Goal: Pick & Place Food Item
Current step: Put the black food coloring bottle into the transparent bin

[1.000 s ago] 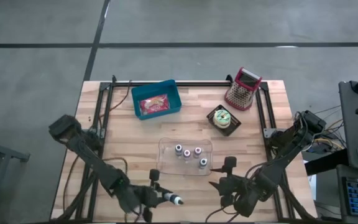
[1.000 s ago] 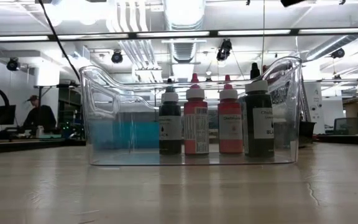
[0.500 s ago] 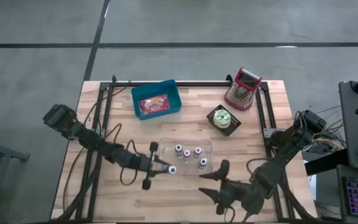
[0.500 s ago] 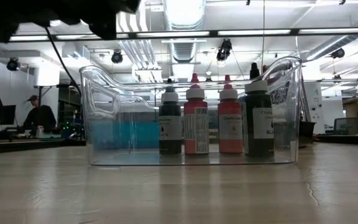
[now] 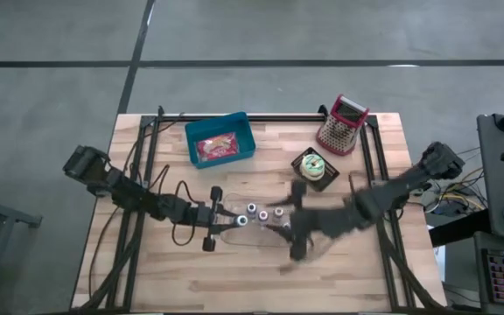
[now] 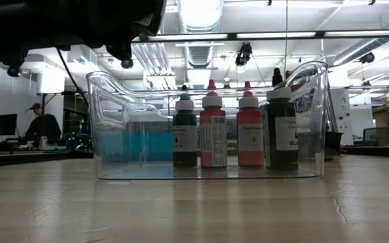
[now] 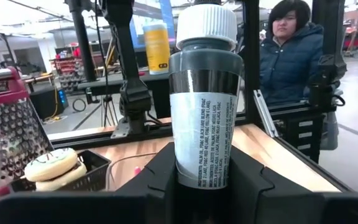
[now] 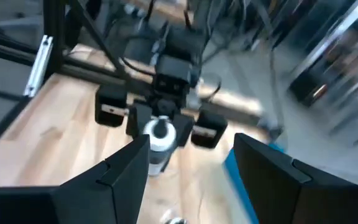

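While the dark bottle (image 7: 202,99) with the white cap sits clamped upright between the fingers of the left gripper (image 5: 226,221), it hangs at the left end of the clear bin (image 5: 234,204) in the middle of the table (image 5: 173,262), as the high view shows. The left wrist view shows the bottle close up, its printed label facing out and the two dark fingers (image 7: 157,177) pressed against its lower sides. Inside the bin, the low view shows four more bottles (image 6: 211,131) standing in a row: two dark, two pink. The right gripper (image 5: 289,234) reaches in from the other side, blurred in the high view, over the right end of the bin; in the right wrist view its fingers (image 8: 126,168) stand apart with nothing between them, facing the left gripper and its bottle. Farther back stand a blue bin (image 5: 220,138) holding a packet, a black tray with a biscuit (image 5: 314,165), and a grater (image 5: 342,124). A person (image 7: 289,53) in a dark jacket stands beyond the table.
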Robot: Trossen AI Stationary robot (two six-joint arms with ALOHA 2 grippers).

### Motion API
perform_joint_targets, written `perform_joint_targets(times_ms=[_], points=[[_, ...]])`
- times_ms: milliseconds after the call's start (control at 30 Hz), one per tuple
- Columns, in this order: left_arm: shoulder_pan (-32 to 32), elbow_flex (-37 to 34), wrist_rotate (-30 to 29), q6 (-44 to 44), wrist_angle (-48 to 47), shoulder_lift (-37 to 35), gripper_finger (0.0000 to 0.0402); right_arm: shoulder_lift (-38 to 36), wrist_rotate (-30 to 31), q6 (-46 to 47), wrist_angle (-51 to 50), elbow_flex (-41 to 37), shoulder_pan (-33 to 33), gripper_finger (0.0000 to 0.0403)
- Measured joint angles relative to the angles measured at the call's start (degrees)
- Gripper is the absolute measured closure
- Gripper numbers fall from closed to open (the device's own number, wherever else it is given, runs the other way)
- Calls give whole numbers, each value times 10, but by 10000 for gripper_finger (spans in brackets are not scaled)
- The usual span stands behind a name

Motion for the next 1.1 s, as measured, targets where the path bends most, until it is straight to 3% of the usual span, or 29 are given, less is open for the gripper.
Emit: perform_joint_targets(times_ms=[267,500,700,900,1100], points=[[22,0,0,-19,-5,0,309,28,-246,125,-256,166,-128,175],[46,-1,-2,-41,-10,0,309,139,-282,128,-406,292,-159,175],[63,0,2,-57,-9,0,309,254,-273,124,-524,440,-160,175],[65,0,9,-64,-9,0,309,323,-262,109,-605,566,-159,175],[65,0,10,-64,-9,0,309,327,-261,102,-596,563,-161,175]])
